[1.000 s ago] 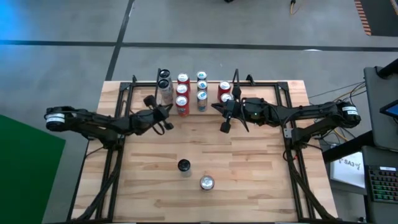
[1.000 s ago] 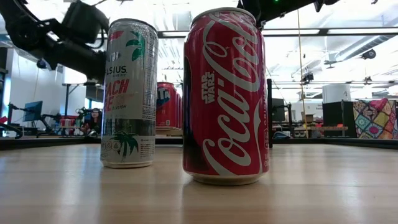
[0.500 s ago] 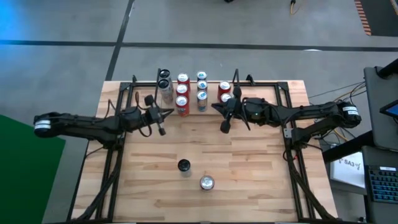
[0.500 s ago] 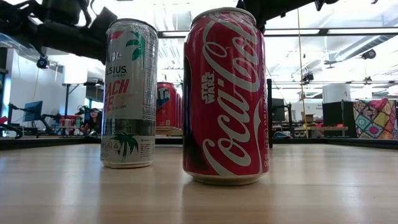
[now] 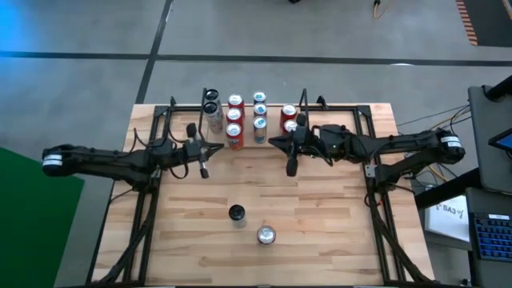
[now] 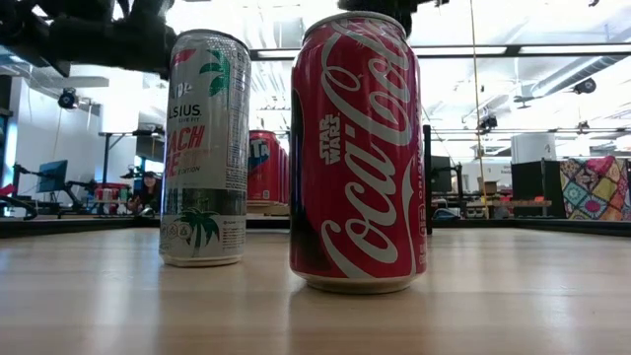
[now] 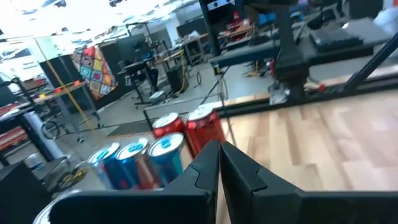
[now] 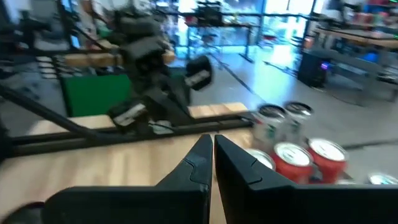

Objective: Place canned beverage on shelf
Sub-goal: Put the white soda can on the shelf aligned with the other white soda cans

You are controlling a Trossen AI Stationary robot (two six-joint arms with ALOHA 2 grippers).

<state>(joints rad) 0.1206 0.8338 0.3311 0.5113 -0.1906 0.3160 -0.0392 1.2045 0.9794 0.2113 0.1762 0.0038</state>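
Two cans stand upright on the table near its front. One is a slim silver can (image 5: 236, 213) (image 6: 205, 148), the other a red cola can (image 5: 266, 234) (image 6: 357, 153). The shelf (image 5: 304, 98) stands at the far middle, with rows of silver, red and blue cans (image 5: 234, 122) upright on its floor. My left gripper (image 5: 219, 146) (image 7: 219, 155) is shut and empty. It hovers level just in front of the shelf's left end and points toward the table's right. My right gripper (image 5: 270, 142) (image 8: 212, 146) is also shut and empty. It hovers before the shelf's right end, pointing left.
Large black side frames (image 5: 152, 184) (image 5: 376, 184) run along the table's left and right edges. Bare wood lies between the shelf and the two front cans. Beyond the far edge the room holds desks and equipment (image 6: 592, 187).
My left gripper has drawn back from the shelf's cans toward the table's front. It has also risen and rolled about its pointing line. My right gripper has risen a little and rolled. Both have stayed shut, and no can has moved.
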